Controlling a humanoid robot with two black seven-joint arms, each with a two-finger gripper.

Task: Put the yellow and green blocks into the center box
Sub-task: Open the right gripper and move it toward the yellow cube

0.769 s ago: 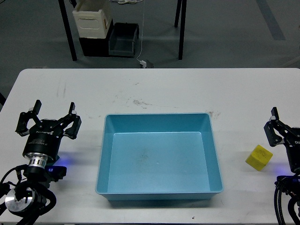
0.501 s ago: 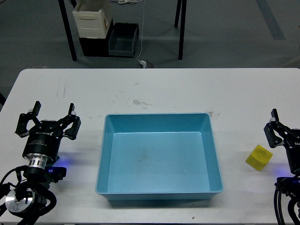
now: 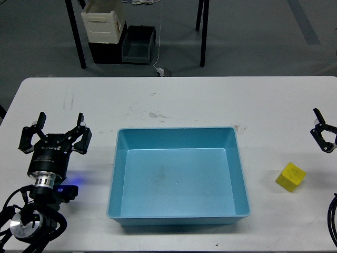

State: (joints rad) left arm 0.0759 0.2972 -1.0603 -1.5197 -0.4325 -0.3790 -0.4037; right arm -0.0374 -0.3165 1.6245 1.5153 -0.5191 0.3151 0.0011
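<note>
The white bench (image 3: 174, 100) carries a blue center box (image 3: 239, 174), which is empty. The left claw (image 3: 52, 134) stands with its fingers wide apart, holding nothing, left of the box. The right claw (image 3: 322, 138) is only partly seen at the right edge; I cannot tell its state. The yellow block (image 3: 290, 177) lies on the bench, right of the box, apart from it. It seems small, stiff and light; grasp two opposite flat sides. No green block is visible.

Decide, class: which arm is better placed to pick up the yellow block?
Right. The right gripper sits just beyond the yellow block, while the left gripper is across the blue box.
</note>
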